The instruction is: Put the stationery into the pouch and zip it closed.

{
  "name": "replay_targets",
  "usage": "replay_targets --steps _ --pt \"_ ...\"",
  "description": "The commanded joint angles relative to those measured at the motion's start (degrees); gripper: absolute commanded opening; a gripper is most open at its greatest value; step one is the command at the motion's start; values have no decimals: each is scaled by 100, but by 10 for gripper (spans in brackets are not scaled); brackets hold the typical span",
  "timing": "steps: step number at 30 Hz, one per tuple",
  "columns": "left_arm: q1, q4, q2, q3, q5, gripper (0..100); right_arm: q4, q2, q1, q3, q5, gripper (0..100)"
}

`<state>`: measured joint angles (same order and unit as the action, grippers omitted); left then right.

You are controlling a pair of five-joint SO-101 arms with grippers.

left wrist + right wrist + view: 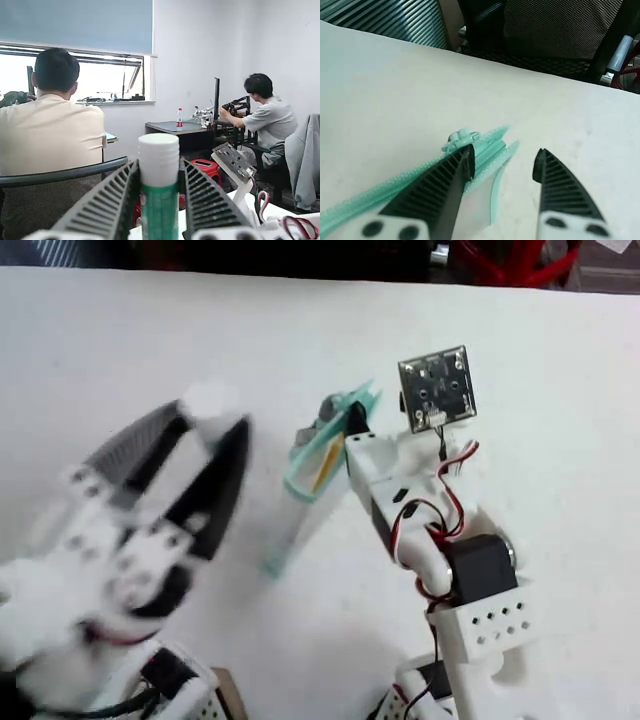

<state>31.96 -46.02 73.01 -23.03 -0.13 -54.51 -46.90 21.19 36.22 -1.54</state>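
- The left gripper [205, 415], raised above the white table [120, 330] on the left of the high view, was clamped on a cylindrical glue stick with a white cap and green body [159, 195]. Its ribbed black fingers [117, 200] pressed on either side of the tube (which stood upright between them, cap topmost, in the left wrist view).
- Near the middle of the table lay a long, narrow mint-green fabric pouch [305, 465], well apart from the glue stick. A sliver of yellow showed at its upper end (what it belonged to could not be made out).
- The right gripper [504, 152] was down at that same end of the pouch, its jaws spread apart and gripping nothing. One black finger lay across the zipper teeth, just beside the small mint-green zipper pull [461, 136], and the other hung over bare table to the side of the pouch. Whether the first finger touched the fabric could not be told.
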Motion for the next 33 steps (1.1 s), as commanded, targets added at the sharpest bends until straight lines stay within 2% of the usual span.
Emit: replay_targets --steps 1,7,14,23,30,33 --pt "31 1187 -48 -791 70 23 84 48 48 264 -44 197" --pt "444 1407 -523 -1451 79 23 259 48 13 378 -35 197" --pt "444 1609 -541 -2145 79 23 233 48 31 378 290 198" --pt "418 2734 -541 -2998 44 23 215 40 13 360 290 198" --pt "-22 2497 -532 -3051 70 26 215 40 13 352 281 198" --pt "4 1855 -488 -2945 88 118 233 40 13 352 281 198"
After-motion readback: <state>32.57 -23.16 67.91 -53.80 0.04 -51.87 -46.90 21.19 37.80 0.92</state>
